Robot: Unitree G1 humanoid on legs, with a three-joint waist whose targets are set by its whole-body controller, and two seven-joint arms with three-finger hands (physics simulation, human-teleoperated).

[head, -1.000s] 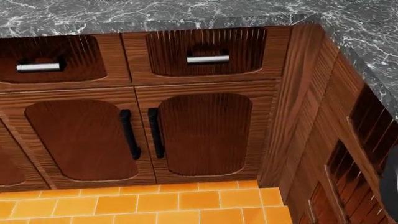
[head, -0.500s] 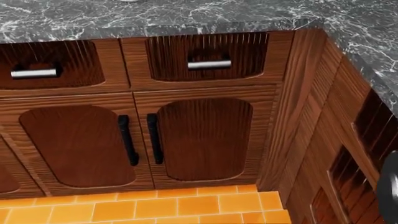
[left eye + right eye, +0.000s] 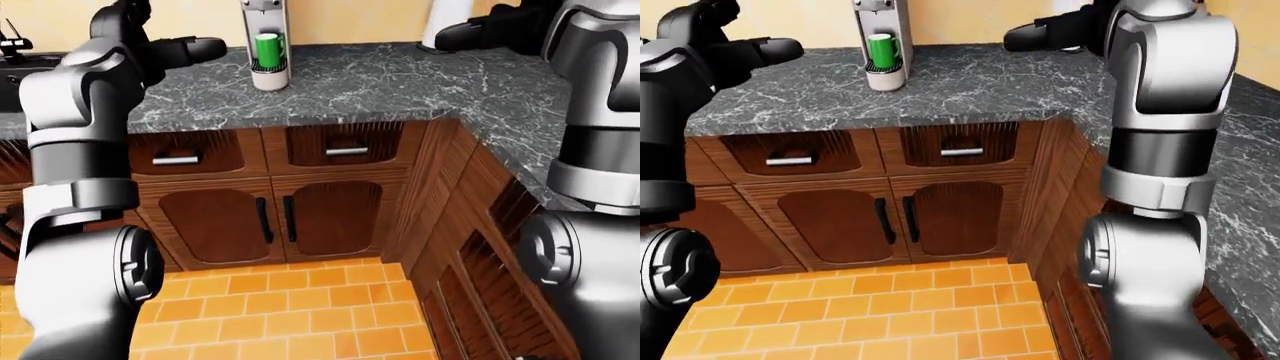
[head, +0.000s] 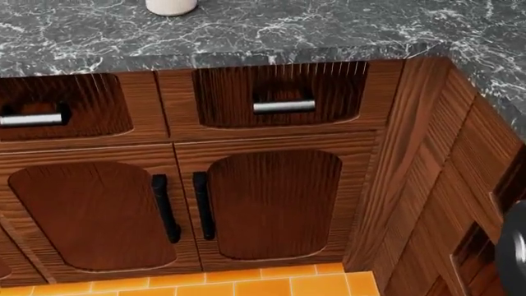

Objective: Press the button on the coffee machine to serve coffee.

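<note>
Here the tall, narrow white coffee machine (image 3: 265, 45) stands upright on the dark grey marbled countertop (image 3: 380, 82), near the top of the left-eye view and a little left of its middle. Its long axis runs straight up and down, its top is cut off by the view's upper edge, and its open bay faces the robot. In that bay a green mug (image 3: 268, 48) sits upright on the machine's round white base. The button itself cannot be made out.

The left hand (image 3: 195, 49) is raised short of the counter, to the left of the machine in view but well away from it, its dark fingers pointing right toward the machine; whether they are spread or curled I cannot tell. The right hand (image 3: 1035, 34) reaches in from the right, well apart from the machine; its finger posture is also unclear.

Below the counter's edge are brown wooden cabinets (image 4: 271, 203) with two drawers bearing silver bar handles (image 4: 283, 106) and two doors with black vertical handles (image 4: 202, 206). Orange floor tiles (image 3: 270, 300) lie beneath.
</note>
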